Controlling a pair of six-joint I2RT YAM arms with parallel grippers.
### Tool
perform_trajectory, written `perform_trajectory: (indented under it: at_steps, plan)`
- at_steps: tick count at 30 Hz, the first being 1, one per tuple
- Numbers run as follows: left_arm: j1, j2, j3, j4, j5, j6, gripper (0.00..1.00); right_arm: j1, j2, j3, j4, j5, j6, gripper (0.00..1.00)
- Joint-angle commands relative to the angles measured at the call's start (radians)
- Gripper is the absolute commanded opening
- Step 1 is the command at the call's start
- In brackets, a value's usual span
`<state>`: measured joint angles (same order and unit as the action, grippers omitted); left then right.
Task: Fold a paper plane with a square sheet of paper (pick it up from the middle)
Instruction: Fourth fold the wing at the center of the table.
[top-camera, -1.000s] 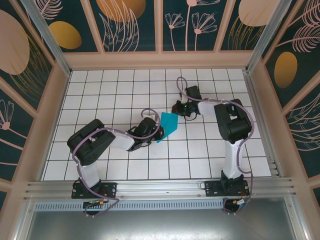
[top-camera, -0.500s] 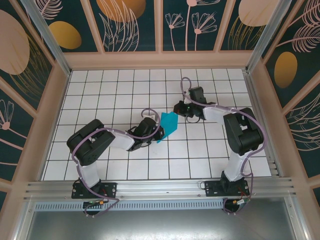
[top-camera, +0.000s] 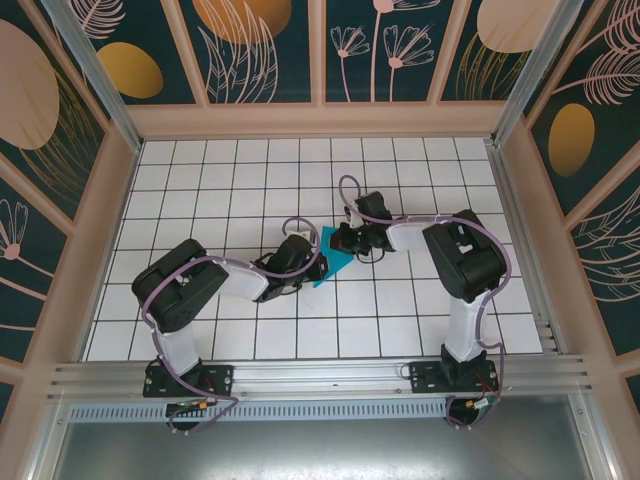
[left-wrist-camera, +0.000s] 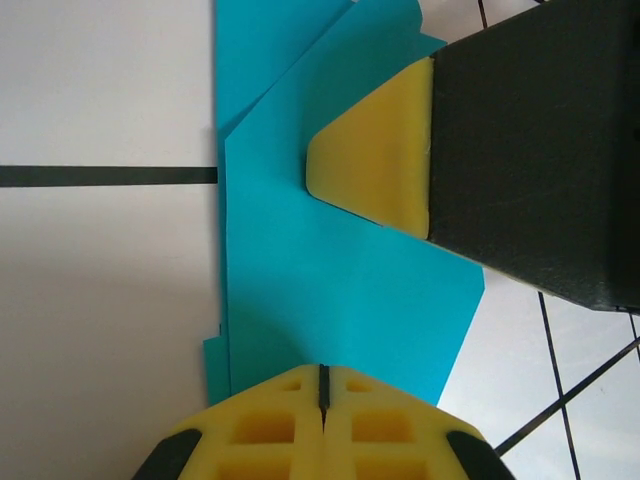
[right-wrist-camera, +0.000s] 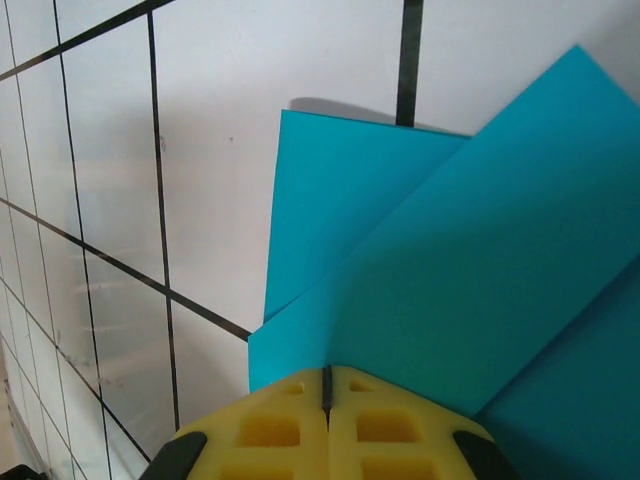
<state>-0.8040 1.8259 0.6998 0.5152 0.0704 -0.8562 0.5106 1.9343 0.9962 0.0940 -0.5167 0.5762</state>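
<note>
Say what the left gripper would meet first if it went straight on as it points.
The left gripper would meet the folded teal paper at its tips; beyond, probably the right gripper.

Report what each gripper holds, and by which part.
Nothing looks gripped. Both sets of jaws are shut; the left gripper and right gripper press their tips down on the folded teal paper sheet.

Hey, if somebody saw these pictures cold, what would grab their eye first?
The bright teal paper, folded into overlapping layers, lies mid-table on the white gridded table. Both arms converge on it, with the left pincer and right pincer shut, yellow tips over the paper. Dark wall panels with gold floral prints ring the scene.
</note>
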Motion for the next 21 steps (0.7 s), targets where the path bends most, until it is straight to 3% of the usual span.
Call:
perform_trajectory:
  at_steps: [1,4,8,10,16,21]
  plan:
    - [-0.003,-0.014,-0.012,-0.159,0.036,0.011,0.0,0.002,0.038,-0.014,-0.039,0.093,-0.001,0.0]
    - [0.006,-0.092,0.004,-0.155,0.022,0.0,0.0,0.0,0.05,-0.018,-0.065,0.128,-0.01,0.0]
    - [0.021,-0.226,0.022,-0.188,-0.048,-0.025,0.2,0.0,0.062,-0.019,-0.089,0.154,-0.016,0.0]
    - [0.022,-0.268,0.024,-0.201,-0.079,-0.036,0.25,0.0,0.065,-0.021,-0.095,0.164,-0.015,0.0]
    - [0.022,-0.256,0.019,-0.146,0.023,-0.072,0.25,0.002,0.075,-0.025,-0.098,0.165,-0.006,0.0]
    - [0.018,-0.171,0.016,-0.067,0.119,-0.117,0.19,0.002,0.079,-0.023,-0.104,0.171,-0.004,0.0]
